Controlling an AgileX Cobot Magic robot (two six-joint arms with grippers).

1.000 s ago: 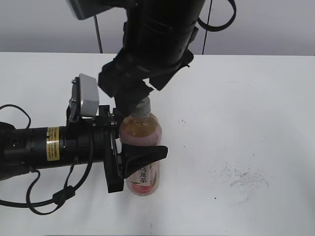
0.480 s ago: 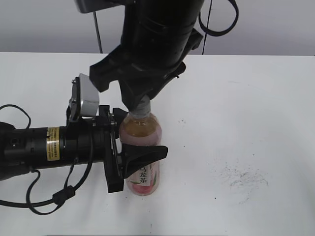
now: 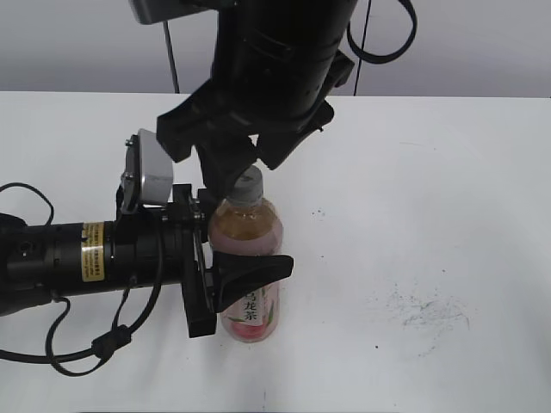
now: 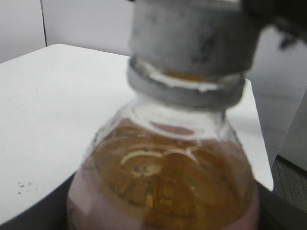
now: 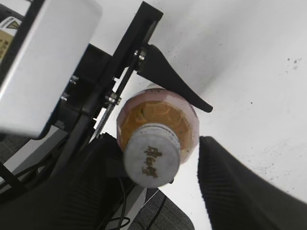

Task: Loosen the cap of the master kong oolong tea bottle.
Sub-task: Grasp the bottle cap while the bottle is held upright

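Here the left hand (image 3: pixel 245 280) grips the bottle (image 3: pixel 247 249) on a scuffed white table (image 3: pixel 413 258), right hand (image 5: pixel 158 182) partly closed.

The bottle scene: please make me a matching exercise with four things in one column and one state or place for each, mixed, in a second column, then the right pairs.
Things:
1. cap
2. bottle
3. left gripper
4. right gripper

States or places:
A. clamped around the bottle's body
B. grey-white, dark logo on top
C. upright on the white table, pale amber tea inside
D. fingers on either side of the cap, with a gap on one side

Pairs: 1-B, 2-C, 3-A, 4-D
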